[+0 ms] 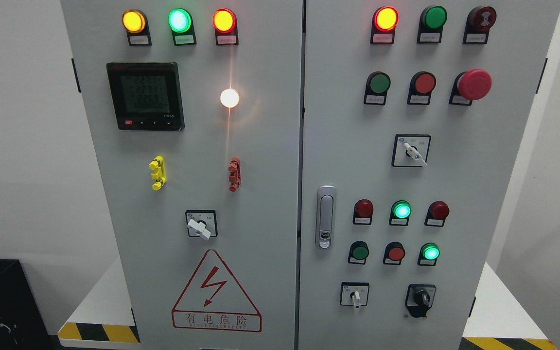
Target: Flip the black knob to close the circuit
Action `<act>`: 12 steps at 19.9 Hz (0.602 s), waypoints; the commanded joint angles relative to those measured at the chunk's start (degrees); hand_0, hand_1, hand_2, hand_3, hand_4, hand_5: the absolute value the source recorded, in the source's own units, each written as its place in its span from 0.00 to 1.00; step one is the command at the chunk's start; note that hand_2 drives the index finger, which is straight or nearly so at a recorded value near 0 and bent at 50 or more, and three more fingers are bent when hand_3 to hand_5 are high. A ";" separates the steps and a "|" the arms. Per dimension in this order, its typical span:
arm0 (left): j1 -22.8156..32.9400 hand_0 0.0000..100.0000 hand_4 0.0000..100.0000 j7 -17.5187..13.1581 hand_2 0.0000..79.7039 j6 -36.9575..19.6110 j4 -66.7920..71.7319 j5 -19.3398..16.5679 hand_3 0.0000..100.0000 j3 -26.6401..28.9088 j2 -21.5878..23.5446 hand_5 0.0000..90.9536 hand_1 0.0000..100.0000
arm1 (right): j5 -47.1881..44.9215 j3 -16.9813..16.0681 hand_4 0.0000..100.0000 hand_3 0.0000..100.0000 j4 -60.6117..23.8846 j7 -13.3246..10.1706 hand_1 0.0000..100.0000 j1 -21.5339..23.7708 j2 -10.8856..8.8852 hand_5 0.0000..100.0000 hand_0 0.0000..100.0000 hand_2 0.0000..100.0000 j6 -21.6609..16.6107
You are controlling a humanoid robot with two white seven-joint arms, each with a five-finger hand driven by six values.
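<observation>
Neither robot hand shows in the head view, so the state of the fingers cannot be told. A grey electrical cabinet (260, 194) fills the frame, split by a centre seam into a left door (114, 233) and a right door (503, 194). On the left door, a red triangular high-voltage warning sign (216, 294) sits at 6 o'clock, and a black digital meter (145, 96) with a lit display sits at about 10 o'clock. Along the top of that door run three lit lamps, amber (133, 21), green (179, 20) and red-ringed amber (224, 20), with a bright white lamp (229, 98) below the last. A yellow terminal block (157, 173) and a red terminal block (234, 174) flank the door's middle, and a white-handled selector switch (201, 224) lies under them.

On the right door, a red mushroom emergency-stop button (474, 84) stands at 2 o'clock. A silver door latch (325, 217) hugs the 9 o'clock edge. A white-lever rotary switch (411, 151) sits near the centre. Below it are two rows of small buttons and lamps; a green lamp (401, 210) and another green lamp (430, 252) glow. The black knob (421, 297) sits at about 6 o'clock on the right door, on a black plate, well right of a small white selector (355, 295)
</observation>
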 commanded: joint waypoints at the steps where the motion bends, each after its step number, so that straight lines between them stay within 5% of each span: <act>1: 1.32 0.12 0.00 -0.04 0.00 0.03 -1.76 0.05 0.00 0.00 0.00 0.00 0.56 | 4.53 0.01 0.92 1.00 -11.22 -0.07 0.10 -1.14 0.05 0.97 0.00 0.90 0.41; 12: 1.32 0.12 0.00 -0.04 0.00 0.03 -1.76 -0.04 0.00 0.00 0.00 0.00 0.56 | 9.10 0.01 0.95 1.00 -15.08 0.72 0.08 -3.51 0.14 0.98 0.00 0.92 3.21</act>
